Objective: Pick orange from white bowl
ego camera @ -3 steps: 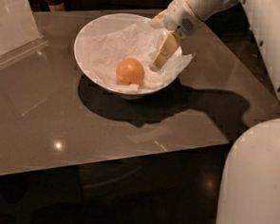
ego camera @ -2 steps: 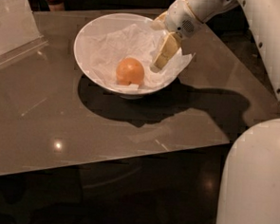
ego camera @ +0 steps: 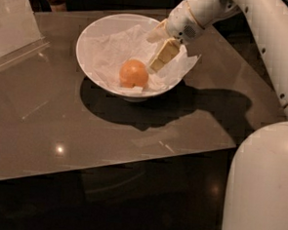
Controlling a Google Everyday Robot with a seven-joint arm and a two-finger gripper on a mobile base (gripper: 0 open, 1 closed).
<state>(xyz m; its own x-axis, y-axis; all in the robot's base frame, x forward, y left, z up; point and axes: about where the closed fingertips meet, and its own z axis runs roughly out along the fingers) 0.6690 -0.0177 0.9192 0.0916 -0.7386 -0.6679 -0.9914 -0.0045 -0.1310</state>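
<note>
The orange (ego camera: 134, 73) sits inside the white bowl (ego camera: 90, 33), low down near the middle and a bit toward the front side of the bowl. It lies on crumpled white paper (ego camera: 111, 49) that lines the bowl, and I think the soft paper helps to keep it from rolling. The bowl stands on a shiny brown table (ego camera: 60, 126) and throws a dark shadow on the table just in front of the bowl. The gripper (ego camera: 156, 50) is at the back right side of the bowl. It reaches in over the rim and points down at a slant toward the orange. Its two fingers look spread apart, and there is nothing between them. One tan finger hangs close to the orange, just to the right of it, but it does not look like it is touching. I think the gripper is held this way so it can come down with one finger on each side of the fruit and then squeeze. The white arm (ego camera: 209, 8) comes in from the right of the bowl, up high, so it does not bump the rim. The orange is small and round, much smaller than the bowl. Its skin is smooth and bright orange, with a little shine on top. It looks whole.
</note>
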